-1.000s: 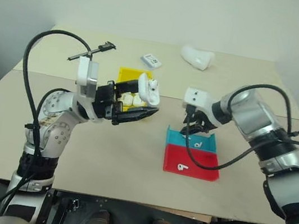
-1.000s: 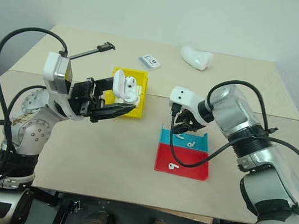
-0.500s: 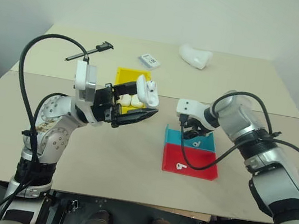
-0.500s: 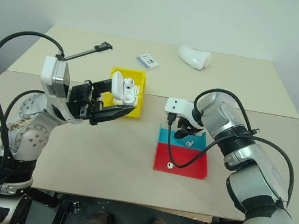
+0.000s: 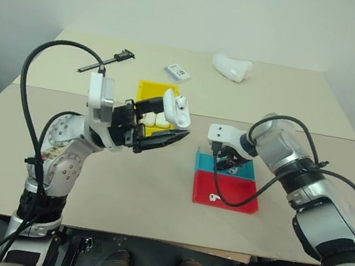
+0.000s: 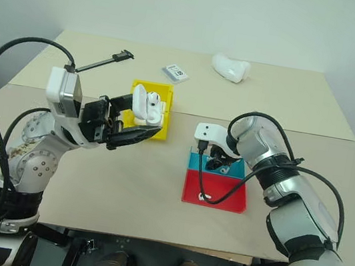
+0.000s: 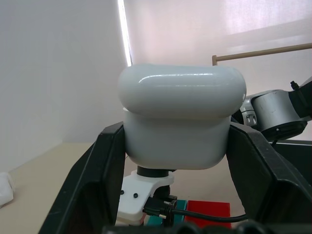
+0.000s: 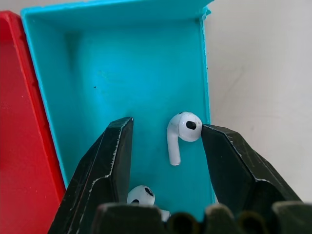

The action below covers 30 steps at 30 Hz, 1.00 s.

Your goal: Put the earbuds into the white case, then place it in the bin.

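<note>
Right pincer (image 8: 166, 141) parted around earbud (image 8: 179, 133), left pincer (image 7: 176, 161) clamping white case (image 7: 179, 119)

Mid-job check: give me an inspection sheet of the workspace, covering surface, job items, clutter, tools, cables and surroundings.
Surface: beige two-panel table, a seam running across it.
Job's things: glossy white earbud case, lid open, held above the table; small yellow plastic bin holds lookalike white cases; tiny white stemmed earbud and part of a second in the shallow teal tray; another earbud in the shallow red tray.
Clutter: white curved pipe-elbow piece, flat white-and-blue card box, slim black tool.
Grippers: left tool shut on the case; right tool open, straddling the earbud.
Cables: black cables loop over both arms.
Surroundings: plain pale wall.
</note>
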Each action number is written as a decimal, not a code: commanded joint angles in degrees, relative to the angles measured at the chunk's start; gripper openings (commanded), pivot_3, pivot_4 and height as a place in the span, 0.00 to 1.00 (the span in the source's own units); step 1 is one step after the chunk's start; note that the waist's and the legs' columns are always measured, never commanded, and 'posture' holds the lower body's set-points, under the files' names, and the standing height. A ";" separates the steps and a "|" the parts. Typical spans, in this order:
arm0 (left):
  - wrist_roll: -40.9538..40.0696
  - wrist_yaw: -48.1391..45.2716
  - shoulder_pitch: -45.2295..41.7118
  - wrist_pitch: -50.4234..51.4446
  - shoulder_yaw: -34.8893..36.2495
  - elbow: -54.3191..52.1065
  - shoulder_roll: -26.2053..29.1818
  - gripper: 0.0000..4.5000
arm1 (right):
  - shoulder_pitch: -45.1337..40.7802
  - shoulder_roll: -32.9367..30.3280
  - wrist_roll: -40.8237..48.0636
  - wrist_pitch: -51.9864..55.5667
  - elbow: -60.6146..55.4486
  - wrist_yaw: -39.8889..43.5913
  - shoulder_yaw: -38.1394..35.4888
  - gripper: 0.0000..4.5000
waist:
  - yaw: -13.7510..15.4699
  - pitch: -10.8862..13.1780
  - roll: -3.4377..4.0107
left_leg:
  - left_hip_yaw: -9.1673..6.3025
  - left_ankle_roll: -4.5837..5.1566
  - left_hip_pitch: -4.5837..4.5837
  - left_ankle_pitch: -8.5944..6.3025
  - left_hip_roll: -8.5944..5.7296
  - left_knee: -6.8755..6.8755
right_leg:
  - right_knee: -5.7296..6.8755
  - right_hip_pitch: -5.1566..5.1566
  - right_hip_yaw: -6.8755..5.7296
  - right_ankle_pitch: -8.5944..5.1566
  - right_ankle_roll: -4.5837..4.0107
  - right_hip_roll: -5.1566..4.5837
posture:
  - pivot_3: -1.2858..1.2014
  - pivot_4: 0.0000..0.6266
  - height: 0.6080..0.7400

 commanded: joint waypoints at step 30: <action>-2.62 -1.91 -2.92 -0.31 -0.46 1.08 -0.38 0.62 | 14.11 -4.62 29.52 25.98 -38.05 -1.99 -47.83 0.13 | 0.94 0.01 0.00 | -0.05 -0.01 0.08 -0.01 -0.01 -0.02 | -0.08 0.17 -0.08 0.00 0.01 -0.04 | 0.52 0.24 1.00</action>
